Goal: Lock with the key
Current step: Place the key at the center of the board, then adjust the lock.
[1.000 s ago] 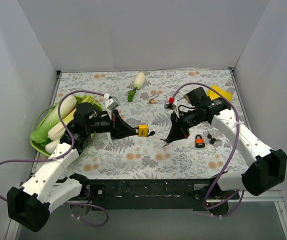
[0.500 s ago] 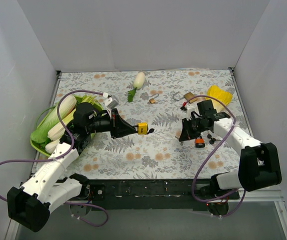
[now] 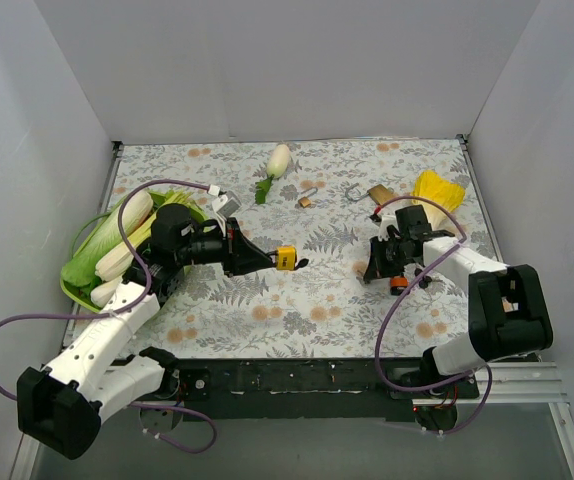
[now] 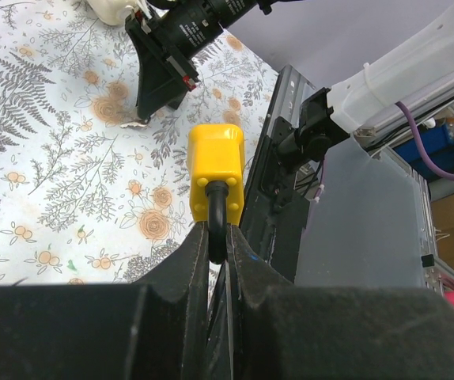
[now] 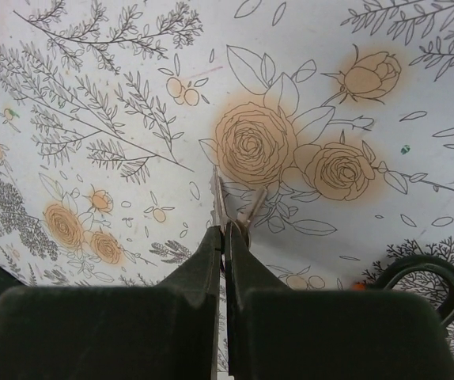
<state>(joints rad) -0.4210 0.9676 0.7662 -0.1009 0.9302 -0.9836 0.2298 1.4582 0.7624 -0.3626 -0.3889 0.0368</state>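
The left tool is pressed together on the black shackle of a small yellow plastic-cased padlock. It holds the padlock above the floral desk, body pointing rightward. The right tool pinches a thin metal key (low, well apart to the padlock's right). The key arm looks better placed to close the gap, along the padlock's long axis.

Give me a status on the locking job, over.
Left tool shut on yellow padlock, held up. Right tool shut on key, low over mat. Key and padlock apart; nothing between them.
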